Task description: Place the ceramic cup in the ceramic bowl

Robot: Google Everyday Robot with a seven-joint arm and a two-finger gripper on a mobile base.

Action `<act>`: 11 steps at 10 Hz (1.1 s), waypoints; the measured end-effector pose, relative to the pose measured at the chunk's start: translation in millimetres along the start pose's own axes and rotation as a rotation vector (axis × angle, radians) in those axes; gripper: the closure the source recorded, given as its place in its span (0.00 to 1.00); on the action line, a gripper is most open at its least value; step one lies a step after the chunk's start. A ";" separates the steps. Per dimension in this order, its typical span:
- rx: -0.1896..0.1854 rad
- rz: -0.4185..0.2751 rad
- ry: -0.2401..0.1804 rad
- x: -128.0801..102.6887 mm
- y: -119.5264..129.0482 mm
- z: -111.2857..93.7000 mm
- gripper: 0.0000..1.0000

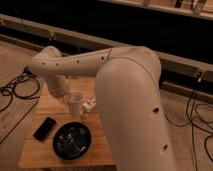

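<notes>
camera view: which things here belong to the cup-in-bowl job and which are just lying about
For the job:
- ceramic cup, white, right beside the gripper
- ceramic bowl, black, near the front of the wooden table

Lying about:
- black phone, left of the bowl
- small white object, right of the cup
- cables on the floor
</notes>
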 end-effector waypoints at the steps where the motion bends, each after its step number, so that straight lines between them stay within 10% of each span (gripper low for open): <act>1: 0.006 0.008 0.004 5.4 7.6 -1.7 1.00; 11: 0.070 0.107 -0.050 63.2 79.8 45.0 1.00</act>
